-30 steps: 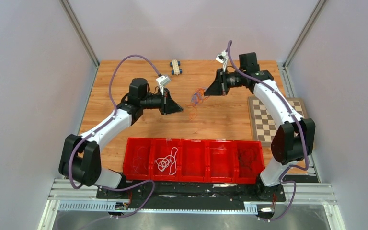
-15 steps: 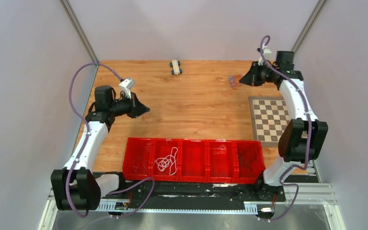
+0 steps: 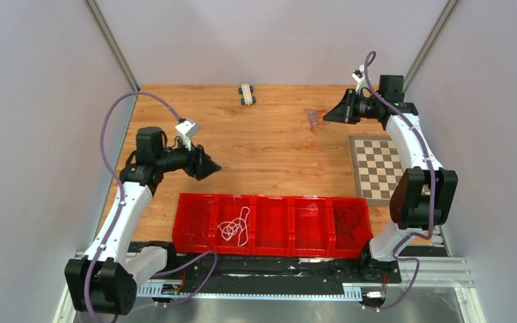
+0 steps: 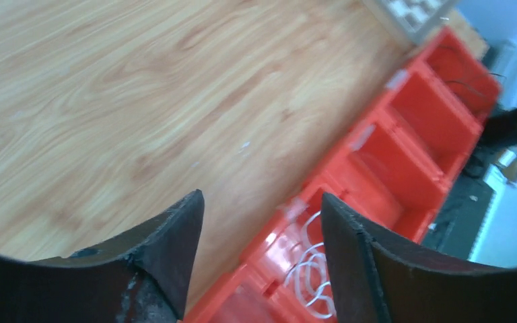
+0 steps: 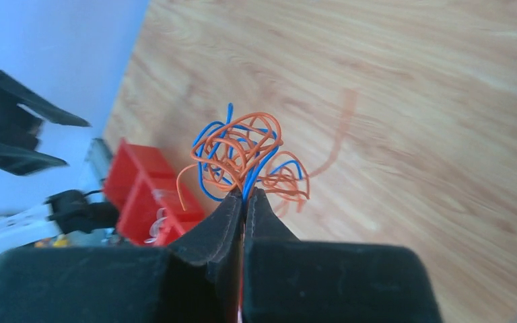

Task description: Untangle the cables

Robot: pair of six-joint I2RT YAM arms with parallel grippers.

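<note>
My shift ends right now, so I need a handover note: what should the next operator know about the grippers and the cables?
Right gripper: jaws shut on the orange-and-blue tangle, at the far right of the table.
Left gripper: open, empty, near the red bins.
Done: white cable in the second bin from left, black cable in the rightmost.
Left: separate orange from blue, bin each.

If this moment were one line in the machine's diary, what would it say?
right gripper: shut on orange-blue cable knot | left gripper: open, empty | white cable: in red bin
</note>
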